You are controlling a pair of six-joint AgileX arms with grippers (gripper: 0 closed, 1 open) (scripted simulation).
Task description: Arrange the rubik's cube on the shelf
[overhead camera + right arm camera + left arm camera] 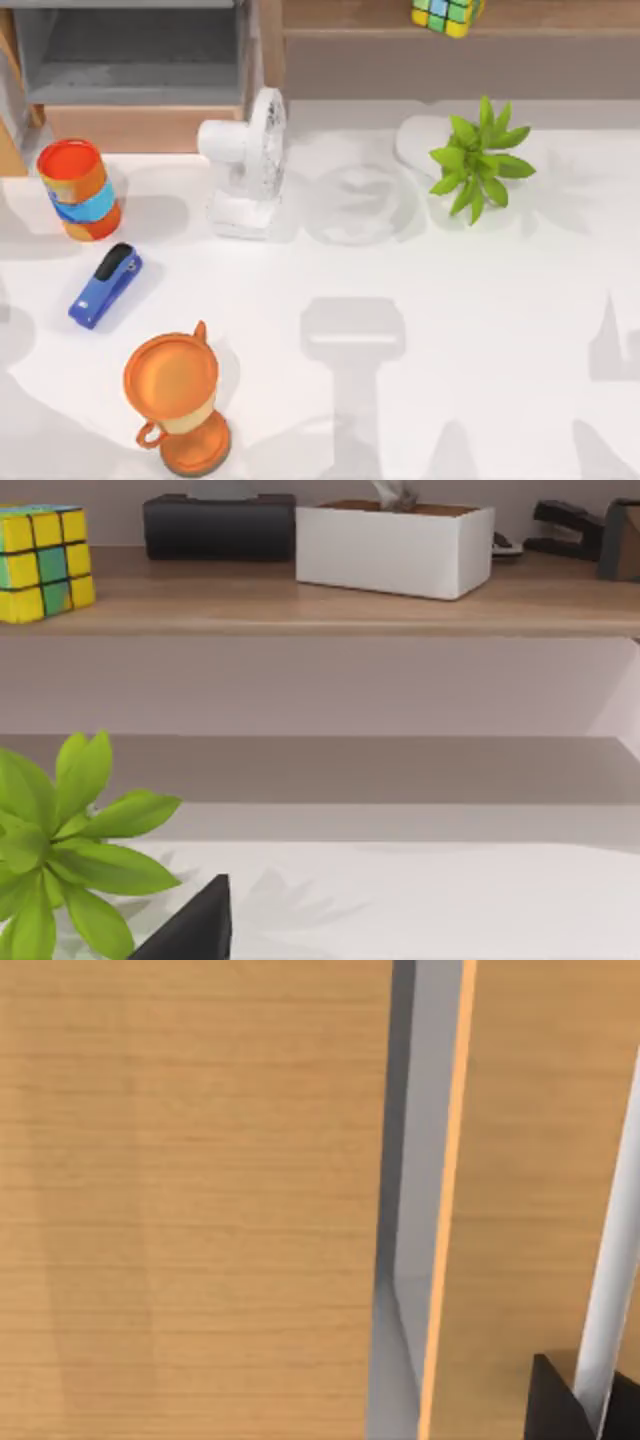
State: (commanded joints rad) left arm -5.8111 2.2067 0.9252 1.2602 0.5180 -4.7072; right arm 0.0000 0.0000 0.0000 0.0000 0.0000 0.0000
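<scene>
The rubik's cube (447,14) is seen resting on the shelf (380,18), at the far edge of the table (450,330) in the top view, behind and slightly to the left of the potted plant (478,160). Nothing is touching the cube, and it stands apart from the other things on the board.

In the right wrist view the cube (42,562) is shown with yellow tiles mostly facing out, sitting near the front edge of the shelf (330,610). Farther along the same board a black box (220,526) and a white box (392,546) are set side by side, and a dark stapler-like thing (568,528) lies beyond the white box. The green leaves of the plant (60,860) are seen below the cube, and a dark corner of the right gripper (195,928) is caught beside them; whether its fingers are parted or closed cannot be told.

To the left of the plant in the top view a white fan (248,165) stands upright, and a grey compartment (135,55) with a wooden base is seen behind the fan; nothing can be made out inside it. Farther left of the fan an orange and blue cup (80,190) stands, with a blue stapler (106,286) lying in front of it and an orange trophy (178,405) nearer the front edge.

The left wrist view is taken close against light wooden panels (190,1200) with a grey gap (415,1200) between them; a dark corner of the left gripper (560,1405) is visible, and its state cannot be told.
</scene>
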